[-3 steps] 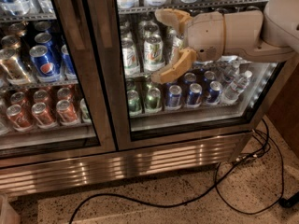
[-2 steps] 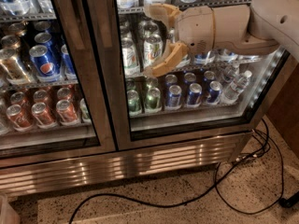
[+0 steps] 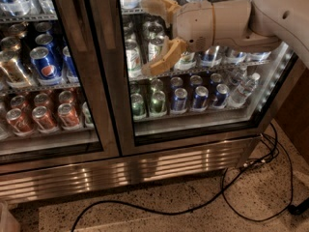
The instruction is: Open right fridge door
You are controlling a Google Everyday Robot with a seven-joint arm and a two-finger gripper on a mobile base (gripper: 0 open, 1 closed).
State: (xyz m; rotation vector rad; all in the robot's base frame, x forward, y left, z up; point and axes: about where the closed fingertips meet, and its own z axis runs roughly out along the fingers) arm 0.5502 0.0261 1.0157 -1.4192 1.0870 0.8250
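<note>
Camera view: the gripper (image 3: 157, 33), fingers spread wide, hangs before the glass of the right fridge door (image 3: 110, 92), whose steel frame stands just left of it, likely lining up a grip.

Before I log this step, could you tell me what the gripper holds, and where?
Nothing; the gripper hangs open in front of the right fridge door's glass.

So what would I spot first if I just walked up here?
Probably the big beige robot arm sticking in from the upper right. Its gripper has tan fingers spread open, right in front of the glass of the right fridge door. Next you'd spot the blue Pepsi can behind the left door, and the black cable snaking over the speckled floor.
</note>
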